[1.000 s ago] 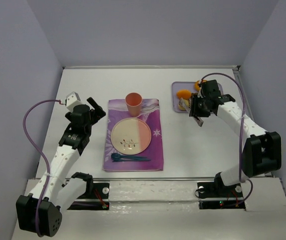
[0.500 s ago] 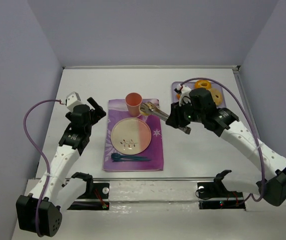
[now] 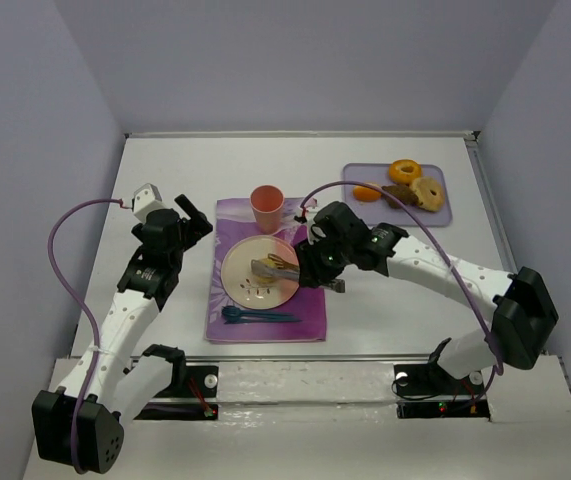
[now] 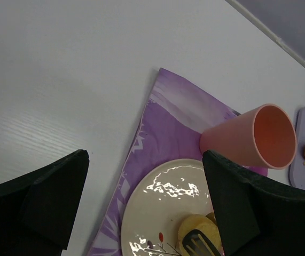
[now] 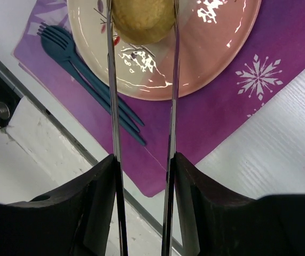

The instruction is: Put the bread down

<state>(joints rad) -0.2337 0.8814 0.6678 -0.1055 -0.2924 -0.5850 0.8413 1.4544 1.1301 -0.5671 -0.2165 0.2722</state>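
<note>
The bread (image 5: 142, 19) is a small pale yellow-tan bun held between the two blades of metal tongs (image 5: 171, 106). My right gripper (image 5: 144, 160) is shut on the tongs. In the top view the right gripper (image 3: 323, 265) reaches left, with the tongs (image 3: 275, 265) and bread (image 3: 283, 262) over the cream and pink plate (image 3: 240, 275). The left wrist view shows the bread (image 4: 195, 226) low on the plate (image 4: 157, 213); I cannot tell if it touches. My left gripper (image 3: 193, 215) is open and empty, left of the plate, and the left wrist view shows it (image 4: 144, 186) too.
A pink cup (image 3: 267, 207) stands behind the plate on the purple placemat (image 3: 265, 328). Blue cutlery (image 3: 255, 316) lies in front of the plate. A lilac tray (image 3: 439, 213) at the back right holds two donuts (image 3: 405, 170) and an orange piece (image 3: 366, 193).
My right arm has swung left from the tray to over the plate, carrying the tongs and the bread. The left arm has not moved.
</note>
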